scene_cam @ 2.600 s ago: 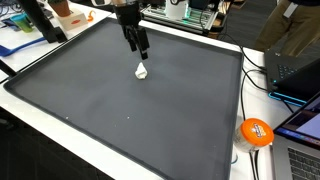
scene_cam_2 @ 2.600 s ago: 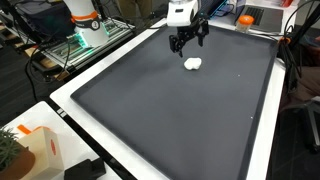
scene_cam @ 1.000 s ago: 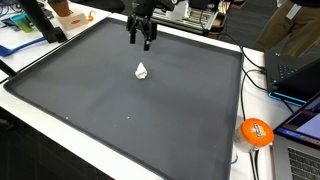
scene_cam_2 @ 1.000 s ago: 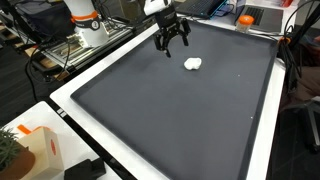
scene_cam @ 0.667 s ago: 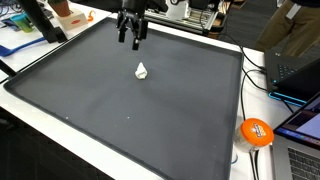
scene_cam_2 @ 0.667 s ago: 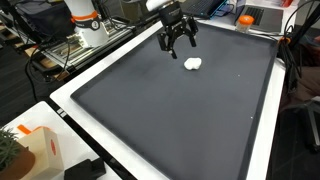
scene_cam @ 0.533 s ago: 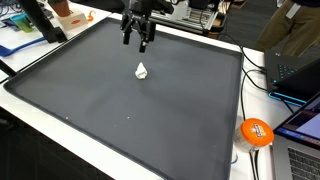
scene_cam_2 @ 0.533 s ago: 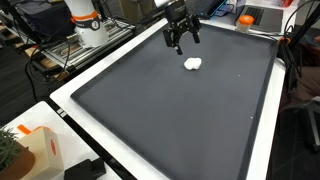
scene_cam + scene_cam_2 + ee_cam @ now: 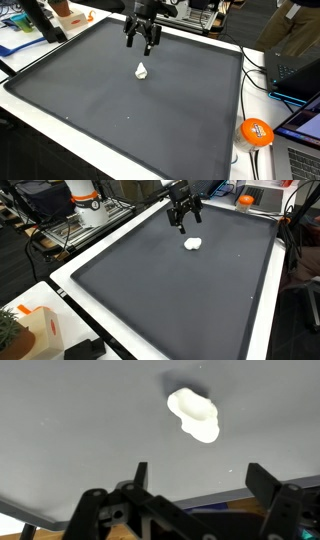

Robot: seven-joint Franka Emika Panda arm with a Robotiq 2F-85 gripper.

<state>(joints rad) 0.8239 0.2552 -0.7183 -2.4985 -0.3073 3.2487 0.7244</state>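
A wide dark grey mat with a pale border fills most of both exterior views, set in a cluttered lab. A small white crumpled lump lies on the mat, a little above centre and towards the upper middle of the frame in one exterior view, and in the upper right part of the mat where the lump shows in an exterior view from another side. In the wrist view the lump sits in the upper right of centre on bare grey. The gripper hangs above the mat, just up-frame of the lump and apart from it, its jaws spread wide and holding nothing; the gripper shows the same gap there, and in the wrist view the gripper frames only mat between its two dark fingers. Off the mat, a jar with an orange lid rests at the lower right edge, and the white robot base stands at the upper left.
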